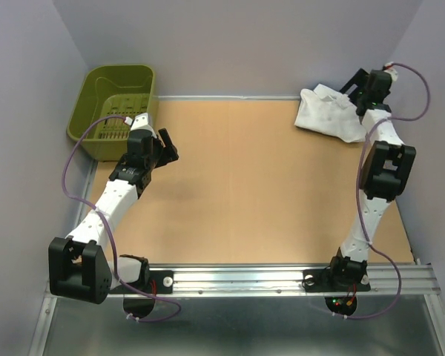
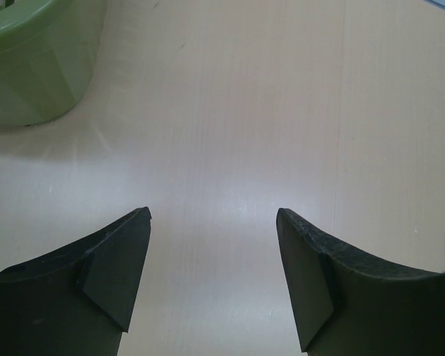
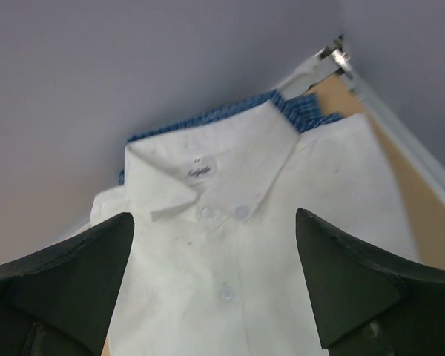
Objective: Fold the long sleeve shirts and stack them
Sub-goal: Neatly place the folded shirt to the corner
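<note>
- White thin collared shirt (image 3: pixel 230 297) lies folded atop the dark blue patterned shirt (image 3: pixel 305 113), apparently stacked, in the far right corner of the wooden table (image 1: pixel 267 185).
- Right gripper (image 3: pixel 213 216) hovers over it, jaws apart, empty.
- Left gripper (image 2: pixel 213 213), jaws apart, hangs aside, out of the way.

Top external: looking down over the whole table (image 1: pixel 245 193) from above its near edge.
Left wrist: looking closely at the table, sharing the green basket (image 2: pixel 30 67) with top.
Right wrist: looking closely at the white shirt (image 3: pixel 237 289), likewise shared.
</note>
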Robot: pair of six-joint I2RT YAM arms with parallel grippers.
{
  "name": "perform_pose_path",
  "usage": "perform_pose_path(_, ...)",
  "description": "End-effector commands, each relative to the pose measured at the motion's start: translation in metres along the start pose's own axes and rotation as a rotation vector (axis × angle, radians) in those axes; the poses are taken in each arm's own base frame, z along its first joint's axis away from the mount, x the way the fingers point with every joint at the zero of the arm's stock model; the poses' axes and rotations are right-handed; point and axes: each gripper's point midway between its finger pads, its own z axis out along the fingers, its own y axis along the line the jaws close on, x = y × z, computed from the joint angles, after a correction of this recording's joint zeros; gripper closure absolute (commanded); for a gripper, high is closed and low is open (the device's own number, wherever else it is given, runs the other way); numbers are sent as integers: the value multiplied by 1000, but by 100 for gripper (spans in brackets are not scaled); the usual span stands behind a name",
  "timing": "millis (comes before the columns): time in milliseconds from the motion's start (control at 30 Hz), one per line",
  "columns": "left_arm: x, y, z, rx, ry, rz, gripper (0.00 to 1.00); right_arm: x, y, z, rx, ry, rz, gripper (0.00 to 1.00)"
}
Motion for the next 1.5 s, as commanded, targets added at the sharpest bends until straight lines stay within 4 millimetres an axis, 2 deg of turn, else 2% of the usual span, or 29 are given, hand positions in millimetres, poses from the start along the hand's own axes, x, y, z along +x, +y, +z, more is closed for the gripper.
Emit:
perform_pose_path(0,-10,-2,-3,15,-40,5,20,-8,-42,-1,-14,20,113,6)
perform_pose_path(67,-10,-2,-3,15,-42,3,21,6,-51,4,-15,53,118,7)
perform_pose_path(100,-10,-2,-3,14,-42,3,20,21,-62,8,-1,82,121,7)
perform_pose_path(233,-10,-2,-3,17,-41,3,20,45,-82,14,17,135,169,10)
perform_pose_path(267,-10,-2,-3,15,-40,4,20,57,-87,14,26,158,179,10)
perform_pose_path(367,-9,-2,-3,15,-38,4,21,69,-100,13,62,175,176,14)
perform_pose_path(433,-10,-3,-3,20,-40,3,21,64,-104,13,82,143,160,16)
perform_pose_path(467,-10,-3,-3,21,-39,2,21,67,-113,12,119,136,158,17)
perform_pose_path(600,-10,-4,-4,28,-39,2,21,65,-128,4,155,126,158,20)
perform_pose_path(667,-10,-5,-4,29,-38,0,21,62,-125,1,142,125,146,20)
perform_pose_path(800,-12,-7,-6,41,-45,0,21,42,-107,-14,76,109,123,16)
perform_pose_path(833,-13,-8,-7,45,-46,0,21,28,-99,-24,60,85,120,12)
perform_pose_path(900,-16,-10,-10,53,-58,0,21,13,-90,-37,36,63,122,7)
perform_pose_path(933,-17,-10,-11,54,-63,3,21,2,-83,-51,21,43,121,2)
perform_pose_path(1000,-22,-12,-17,64,-81,4,21,-12,-75,-70,6,16,121,0)
perform_pose_path(1033,-24,-12,-19,69,-88,5,20,-37,-64,-91,-14,-37,118,0)
perform_pose_path(1067,-26,-13,-21,75,-96,12,20,-32,-68,-102,-1,-31,117,0)
perform_pose_path(1133,-39,-15,-31,80,-141,11,19,-46,-67,-127,19,-74,106,0)
perform_pose_path(1167,-44,-16,-35,80,-160,10,19,-68,-57,-154,-2,-128,98,0)
perform_pose_path(1200,-55,-19,-46,92,-194,0,18,-65,-64,-169,40,-124,88,0)
perform_pose_path(1233,-60,-21,-53,101,-209,-7,18,-71,-63,-183,45,-139,81,0)
perform_pose_path(1267,-69,-25,-68,120,-237,-19,18,-83,-59,-213,44,-170,78,0)
perform_pose_path(1367,-80,-29,-93,149,-288,-28,16,-99,-48,-263,13,-217,45,0)
perform_pose_path(1400,-85,-28,-109,153,-316,-22,15,-116,-40,-296,-14,-282,21,0)
perform_pose_path(1467,-92,-22,-126,125,-350,-14,13,-122,-37,-330,-23,-331,1,0)
